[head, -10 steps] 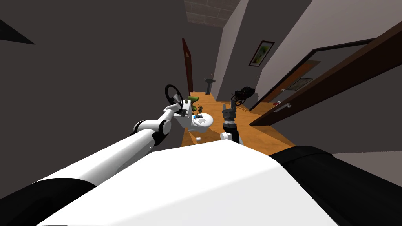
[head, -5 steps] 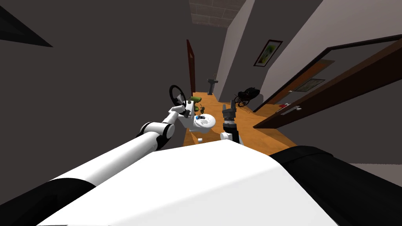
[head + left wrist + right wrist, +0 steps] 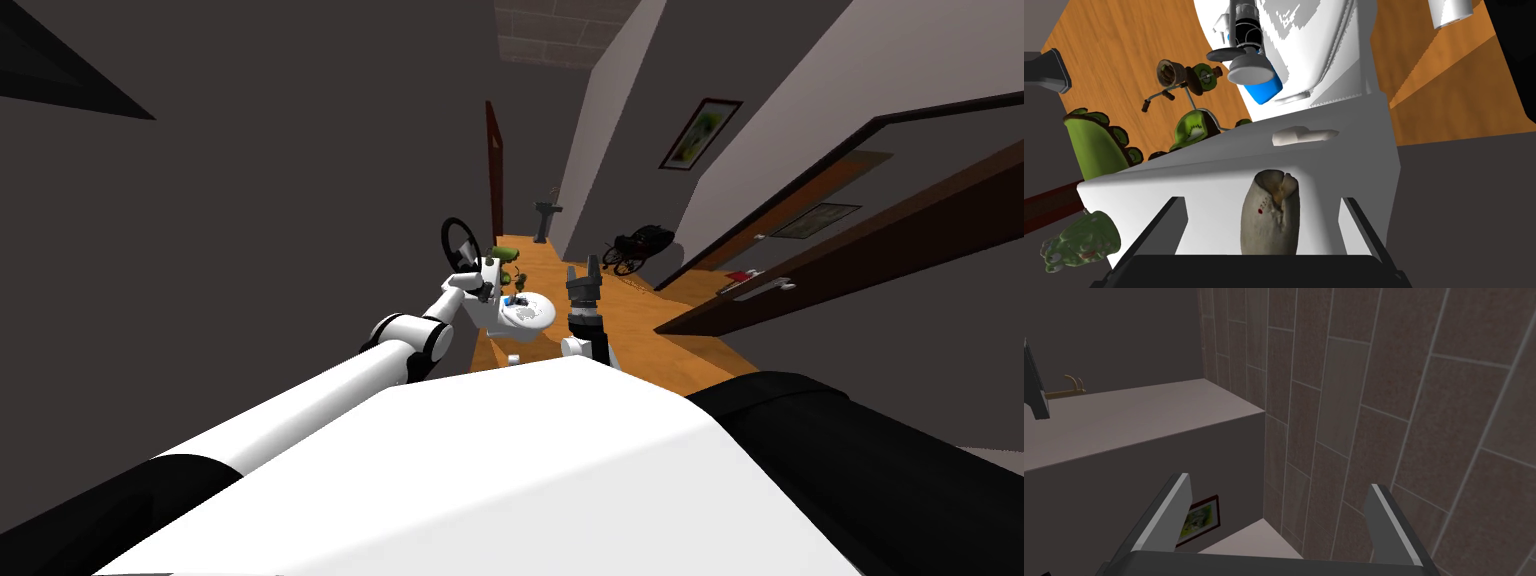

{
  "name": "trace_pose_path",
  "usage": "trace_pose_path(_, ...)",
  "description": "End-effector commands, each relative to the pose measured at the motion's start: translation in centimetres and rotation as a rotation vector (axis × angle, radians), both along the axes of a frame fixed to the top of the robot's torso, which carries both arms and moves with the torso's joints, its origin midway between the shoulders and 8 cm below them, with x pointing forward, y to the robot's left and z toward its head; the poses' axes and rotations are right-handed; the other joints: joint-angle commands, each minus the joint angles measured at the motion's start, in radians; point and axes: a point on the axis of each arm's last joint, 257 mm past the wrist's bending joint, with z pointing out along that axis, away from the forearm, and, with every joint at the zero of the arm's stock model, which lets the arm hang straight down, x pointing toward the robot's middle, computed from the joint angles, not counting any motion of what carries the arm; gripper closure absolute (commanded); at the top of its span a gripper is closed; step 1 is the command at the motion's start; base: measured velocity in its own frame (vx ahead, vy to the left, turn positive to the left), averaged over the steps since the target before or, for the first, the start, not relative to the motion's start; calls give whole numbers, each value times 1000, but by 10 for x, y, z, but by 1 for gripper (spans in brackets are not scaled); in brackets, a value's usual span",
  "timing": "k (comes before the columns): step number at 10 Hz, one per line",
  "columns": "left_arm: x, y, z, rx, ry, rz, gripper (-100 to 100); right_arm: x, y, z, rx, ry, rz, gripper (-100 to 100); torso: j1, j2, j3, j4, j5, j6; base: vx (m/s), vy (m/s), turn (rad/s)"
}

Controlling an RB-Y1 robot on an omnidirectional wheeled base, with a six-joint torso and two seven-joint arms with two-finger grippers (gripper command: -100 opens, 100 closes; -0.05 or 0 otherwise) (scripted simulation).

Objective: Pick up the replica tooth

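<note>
The replica tooth (image 3: 1271, 212), a greyish-beige molar with a cracked crown and a small red spot, lies on the flat top of the white toilet tank (image 3: 1344, 130). My left gripper (image 3: 1263, 200) is open around it: one finger stands on each side with clear gaps, neither touching. In the head view the left gripper (image 3: 487, 285) reaches over the tank behind the white bowl (image 3: 528, 312). My right gripper (image 3: 584, 270) is raised beside the toilet, and its wrist view shows that gripper (image 3: 1279, 483) open and holding nothing.
Green plush toys (image 3: 1094, 145) and a kiwi-patterned toy tricycle (image 3: 1191, 125) lie beyond the tank on the orange floor. A blue and white object (image 3: 1251, 70) rests on the bowl. A black ring (image 3: 460, 240) leans on the wall. An open dark door (image 3: 850, 250) stands on the right.
The whole head view has shifted, so I have moved. My left arm has stayed at the tank top, and the right gripper is still raised.
</note>
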Motion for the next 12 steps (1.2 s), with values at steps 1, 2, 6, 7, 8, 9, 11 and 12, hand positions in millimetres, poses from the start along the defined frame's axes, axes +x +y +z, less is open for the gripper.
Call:
trace_pose_path(1, 0, 0, 0, 0, 0, 0, 100, 0, 0, 0, 0, 0, 0, 0, 0, 0, 0, 0, 0, 0, -2, 5, 12)
trace_pose_path(2, -3, 1, -4, 1, 10, 0, 100, 0, 0, 0, 0, 0, 0, 0, -1, -1, 0, 2, 0, 2, -18, 5, 16)
trace_pose_path(6, -5, 1, -6, 2, 17, -1, 0, 0, 0, 0, 0, 0, 0, 0, -3, -8, -3, 1, 0, 2, 0, 0, 0)
trace_pose_path(7, 6, 18, 1, 4, 1, 12, 100, 0, 0, 0, 0, 0, 0, 0, -3, -8, -4, 1, 0, 2, -24, -36, -150)
trace_pose_path(8, 10, 29, 2, 5, 2, 21, 100, 0, 0, 0, 0, 0, 0, 0, -5, -7, -3, 1, -1, 3, -48, -54, -124)
trace_pose_path(9, 14, 40, 4, 6, 2, 29, 100, 0, 0, 0, 0, 0, 0, 0, -6, -6, -2, 2, -1, 3, -53, -57, -63)
trace_pose_path(11, 17, 51, 6, 6, 2, 36, 100, 0, 0, 0, 0, 0, 0, 0, -7, -4, -2, 2, -1, 3, -48, -47, -43)
trace_pose_path(12, 20, 61, 8, 6, 2, 44, 100, 0, 0, 0, 0, 0, 0, 0, -6, -5, -1, 2, -1, 3, -35, -34, -60)
